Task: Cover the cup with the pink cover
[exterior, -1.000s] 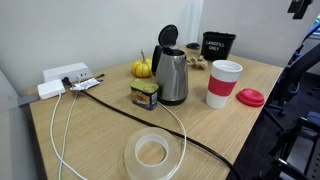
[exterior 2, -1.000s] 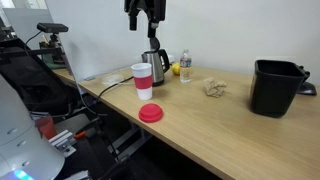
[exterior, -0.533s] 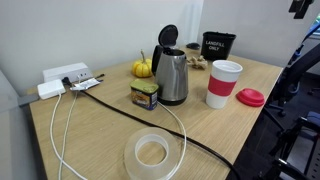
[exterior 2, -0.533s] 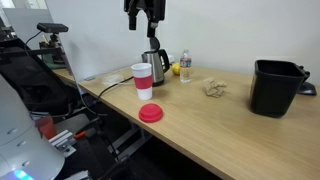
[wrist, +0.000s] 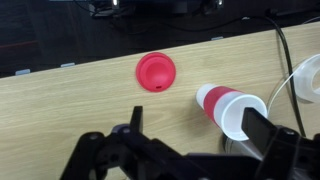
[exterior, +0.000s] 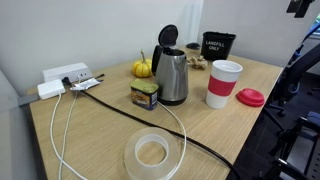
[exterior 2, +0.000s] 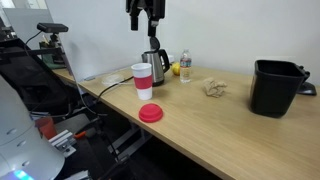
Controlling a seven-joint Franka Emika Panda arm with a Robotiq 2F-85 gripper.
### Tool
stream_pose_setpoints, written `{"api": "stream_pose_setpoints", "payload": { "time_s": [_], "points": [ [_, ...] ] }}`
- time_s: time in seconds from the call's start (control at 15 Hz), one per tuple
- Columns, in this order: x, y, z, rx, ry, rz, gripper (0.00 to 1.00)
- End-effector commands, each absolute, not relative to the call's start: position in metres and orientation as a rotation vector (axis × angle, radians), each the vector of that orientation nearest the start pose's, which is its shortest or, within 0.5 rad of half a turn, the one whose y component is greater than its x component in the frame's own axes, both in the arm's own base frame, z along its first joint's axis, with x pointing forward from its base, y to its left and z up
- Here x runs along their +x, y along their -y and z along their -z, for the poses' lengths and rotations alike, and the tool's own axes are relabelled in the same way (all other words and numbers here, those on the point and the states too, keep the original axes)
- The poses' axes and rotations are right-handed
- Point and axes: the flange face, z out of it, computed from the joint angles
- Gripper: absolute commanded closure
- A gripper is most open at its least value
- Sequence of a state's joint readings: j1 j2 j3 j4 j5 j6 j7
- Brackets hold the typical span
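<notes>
Open cup (wrist: 231, 108) — wrist view; pink cover (wrist: 156, 72) apart

Office or lab, long wooden desk (exterior 2: 230, 120), power strip (exterior: 66, 74), kettle (exterior: 171, 76), black chair (exterior 2: 35, 75)

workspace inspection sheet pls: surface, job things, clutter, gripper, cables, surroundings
Surface: light wooden table.
Job's things: cup upright, uncovered; pink cover flat on the table beside it, apart.
Clutter: steel kettle with lid up, tape roll, small tin, mini pumpkin, black container, water bottle.
Gripper: gripper open, high above the table, holding nothing.
Cables: black cable crosses the table from the power strip; white cable loops alongside.
Surroundings: white wall behind.
</notes>
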State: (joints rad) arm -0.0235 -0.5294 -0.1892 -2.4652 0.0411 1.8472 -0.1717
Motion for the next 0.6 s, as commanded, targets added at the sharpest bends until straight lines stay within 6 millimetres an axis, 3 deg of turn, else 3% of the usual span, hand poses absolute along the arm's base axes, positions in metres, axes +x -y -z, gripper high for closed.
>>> {"api": "stream_pose_setpoints", "payload": {
  "time_s": [0.0, 0.53],
  "points": [
    [0.3687, 0.0815, -0.4704, -3.005, -0.048, -0.145, 0.0],
    [0.3693, 0.0794, -0.4693, -2.989, -0.034, -0.128, 0.0]
  ]
}}
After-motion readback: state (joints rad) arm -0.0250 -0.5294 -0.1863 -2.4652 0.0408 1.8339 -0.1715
